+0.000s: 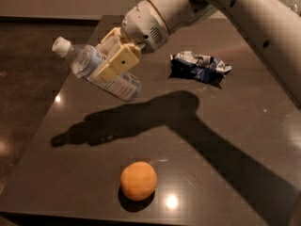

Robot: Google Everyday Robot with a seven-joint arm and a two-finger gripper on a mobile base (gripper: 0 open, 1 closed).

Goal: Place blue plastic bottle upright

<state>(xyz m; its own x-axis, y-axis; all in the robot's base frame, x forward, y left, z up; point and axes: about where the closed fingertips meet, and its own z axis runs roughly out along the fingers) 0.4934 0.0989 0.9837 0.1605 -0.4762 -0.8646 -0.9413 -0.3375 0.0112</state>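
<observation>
Dark table beneath gripper tight around tilted blue plastic bottle

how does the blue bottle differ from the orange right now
The blue plastic bottle hangs above the table, clamped in the gripper at upper left; the orange rests on the table near its front edge. The bottle is long and tilted, cap pointing up-left; the orange is round. The bottle is clear bluish, the orange opaque.
</observation>
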